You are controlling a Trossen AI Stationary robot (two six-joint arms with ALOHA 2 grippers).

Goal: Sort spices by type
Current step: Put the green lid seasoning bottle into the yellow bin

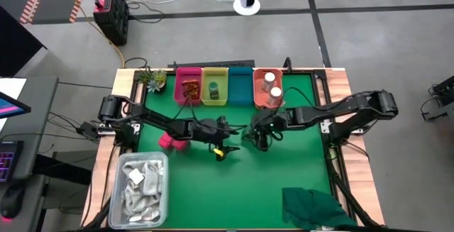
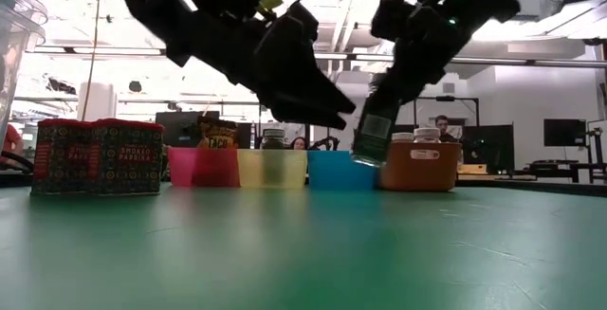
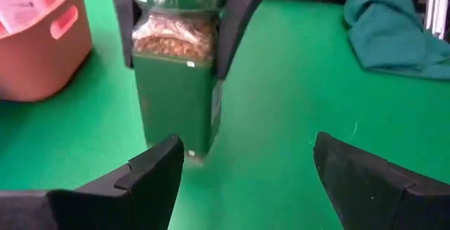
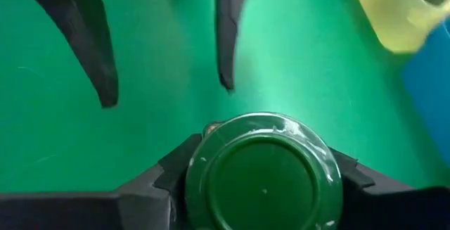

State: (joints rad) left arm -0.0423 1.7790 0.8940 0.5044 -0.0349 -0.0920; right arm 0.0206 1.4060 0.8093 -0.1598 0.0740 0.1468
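High view counts four bins (image 1: 213,84), two white-capped jars (image 1: 272,84), two pink packets (image 1: 170,142). Right tool (image 1: 259,135) clamps one green jar (image 2: 377,132) above the counter (image 1: 284,161); left tool (image 1: 228,141) gapes wide beside it.

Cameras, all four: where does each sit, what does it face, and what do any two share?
High view: overhead, straight down on the green table; both arms show.
Low view: tabletop height, facing the row of coloured bins; both arms overhead.
Left wrist view: behind the open left gripper, facing the green-lidded glass spice jar.
Right wrist view: above the right gripper, clamped on that jar.
Both wrist views share the jar.
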